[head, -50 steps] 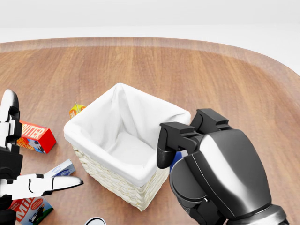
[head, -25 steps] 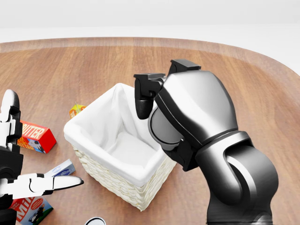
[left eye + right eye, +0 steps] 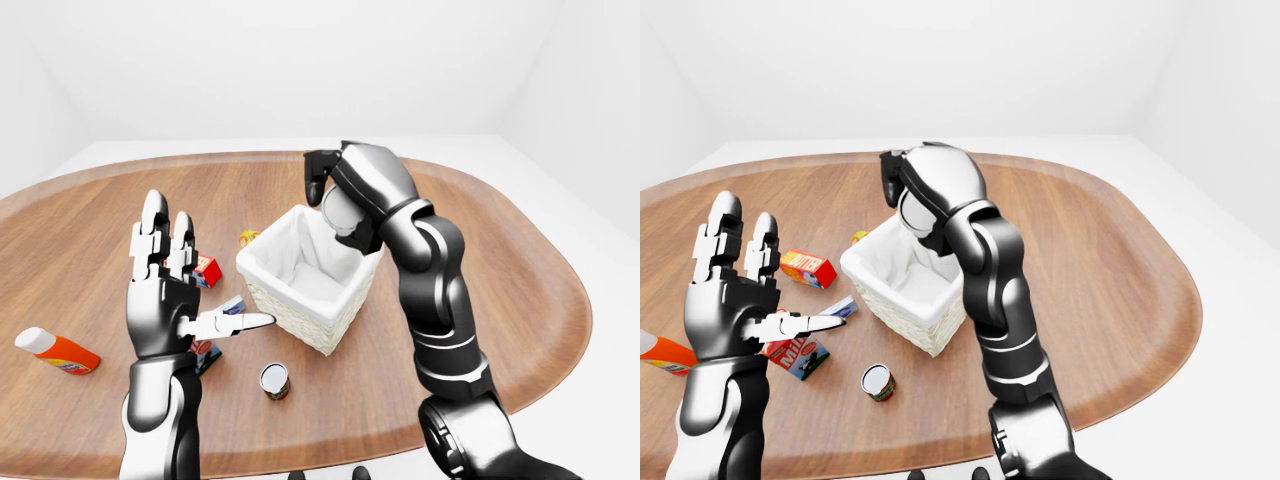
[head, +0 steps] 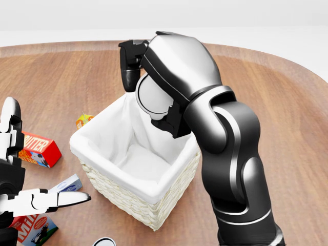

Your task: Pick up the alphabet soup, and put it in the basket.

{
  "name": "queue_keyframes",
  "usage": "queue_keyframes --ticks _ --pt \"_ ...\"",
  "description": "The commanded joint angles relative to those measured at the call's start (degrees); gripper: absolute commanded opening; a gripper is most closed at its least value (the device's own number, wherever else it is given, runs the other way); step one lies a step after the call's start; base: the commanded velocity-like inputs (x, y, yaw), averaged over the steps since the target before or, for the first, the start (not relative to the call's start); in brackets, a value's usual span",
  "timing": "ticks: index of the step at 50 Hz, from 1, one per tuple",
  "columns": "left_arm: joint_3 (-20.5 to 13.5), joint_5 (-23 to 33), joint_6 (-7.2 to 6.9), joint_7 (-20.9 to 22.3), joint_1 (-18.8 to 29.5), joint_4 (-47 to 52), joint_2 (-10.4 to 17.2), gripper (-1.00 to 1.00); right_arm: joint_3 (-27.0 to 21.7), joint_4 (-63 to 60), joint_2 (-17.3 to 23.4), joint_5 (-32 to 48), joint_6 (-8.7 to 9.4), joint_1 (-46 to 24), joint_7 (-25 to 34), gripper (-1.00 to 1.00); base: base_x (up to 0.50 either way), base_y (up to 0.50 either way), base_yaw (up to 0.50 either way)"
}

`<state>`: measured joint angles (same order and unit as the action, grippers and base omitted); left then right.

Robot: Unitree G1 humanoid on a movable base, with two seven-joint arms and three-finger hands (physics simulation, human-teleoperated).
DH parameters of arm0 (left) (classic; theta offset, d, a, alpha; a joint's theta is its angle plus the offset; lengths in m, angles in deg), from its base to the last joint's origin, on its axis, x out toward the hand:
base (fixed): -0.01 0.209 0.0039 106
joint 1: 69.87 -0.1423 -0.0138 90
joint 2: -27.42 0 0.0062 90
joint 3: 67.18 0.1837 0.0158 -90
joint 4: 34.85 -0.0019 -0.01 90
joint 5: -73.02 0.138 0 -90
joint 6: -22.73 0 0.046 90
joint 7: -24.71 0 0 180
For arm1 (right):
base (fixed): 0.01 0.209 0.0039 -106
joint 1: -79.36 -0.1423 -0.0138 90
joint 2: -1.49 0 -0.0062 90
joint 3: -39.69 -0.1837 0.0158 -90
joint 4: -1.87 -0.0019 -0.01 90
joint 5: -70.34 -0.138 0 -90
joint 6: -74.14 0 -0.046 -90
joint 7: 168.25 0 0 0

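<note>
- Orange bottle with white cap (image 3: 55,351): lying on its side at the far left of the left-eye view, on the oval wooden table (image 3: 500,290).
- Left hand (image 3: 165,290), black and silver: raised upright, fingers spread, thumb pointing toward the basket; released, holding nothing.
- Red-and-orange butter carton (image 3: 807,267): lying flat on the table, left of the basket.
- Red milk carton (image 3: 797,356): lying flat beside the left thumb in the right-eye view; a small white-and-blue box (image 4: 68,185) close above it.
- Small yellow-orange carton (image 4: 83,120): just beside the basket's upper-left corner in the head view.
- Small round tin with pale lid (image 3: 274,380): standing on the table below the basket, apart from it and from both hands.
- Woven wicker basket with white cloth lining (image 4: 123,197): upright, mid-table, interior bare.
- Right hand (image 4: 134,64), glossy black: poised above the basket's far rim, fingers curled downward; holding the alphabet soup.
</note>
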<state>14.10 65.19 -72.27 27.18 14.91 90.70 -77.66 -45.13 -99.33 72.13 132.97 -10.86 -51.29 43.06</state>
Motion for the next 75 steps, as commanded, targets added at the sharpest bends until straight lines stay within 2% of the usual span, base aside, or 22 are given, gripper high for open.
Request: queue_keyframes --ticks 1,14,16,18,34,49,75 --pt "-0.2 -0.1 0.0 0.1 0.2 -0.3 0.1 1.0 -1.0 11.0 1.3 -8.6 0.0 -6.4 -6.3 -1.0 0.0 0.0 0.0" --pt "-0.3 -0.2 0.0 0.0 0.4 -1.0 0.2 1.0 -2.5 24.6 4.1 -18.5 0.0 -11.8 -12.9 -1.0 0.0 0.0 0.0" --pt "-0.3 -0.2 0.0 0.0 0.4 -1.0 0.2 1.0 -2.4 24.7 4.1 -18.7 0.0 -11.8 -13.0 -1.0 0.0 0.0 0.0" --pt "-0.2 0.0 0.0 0.0 0.4 -1.0 0.2 1.0 -3.1 26.4 3.0 -22.2 0.0 -11.8 -12.6 -1.0 0.0 0.0 0.0" --pt "-0.1 0.1 0.0 -0.1 0.5 -1.4 0.2 1.0 -3.0 43.2 4.6 -29.0 0.0 -15.9 -19.6 -1.0 0.0 0.0 0.0" --pt "-0.1 0.1 0.0 -0.1 0.4 -1.1 0.1 1.0 -2.3 50.5 4.5 -28.5 0.0 -16.7 -19.9 -1.0 0.0 0.0 0.0" --pt "-0.3 -0.1 0.0 -0.2 0.6 -0.9 0.3 1.0 -1.2 62.0 1.7 -26.7 0.0 -19.6 -21.8 -1.0 0.0 0.0 0.0"
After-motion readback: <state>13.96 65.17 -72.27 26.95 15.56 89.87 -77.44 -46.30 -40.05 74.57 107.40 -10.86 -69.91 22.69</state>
